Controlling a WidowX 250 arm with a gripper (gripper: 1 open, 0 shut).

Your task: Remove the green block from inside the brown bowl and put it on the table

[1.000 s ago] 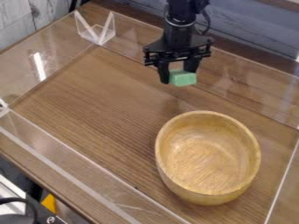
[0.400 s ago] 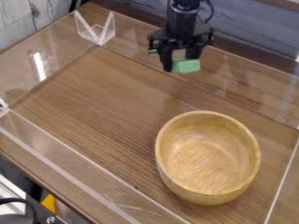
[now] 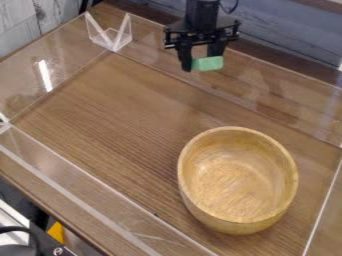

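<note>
My gripper [image 3: 201, 60] points down over the far part of the table [image 3: 120, 120], shut on the green block [image 3: 207, 63], which shows between and just below the black fingers. Block and gripper hang a little above the tabletop, well beyond the brown bowl [image 3: 241, 178]. The bowl sits at the near right, upright, with nothing inside it.
Low clear acrylic walls [image 3: 80, 195] edge the table on all sides. A clear acrylic stand [image 3: 108, 32] sits at the far left corner. A grey panel runs behind the far wall.
The gripper has carried the green block farther from the bowl, toward the back of the table and slightly upward. The bowl has not moved.
</note>
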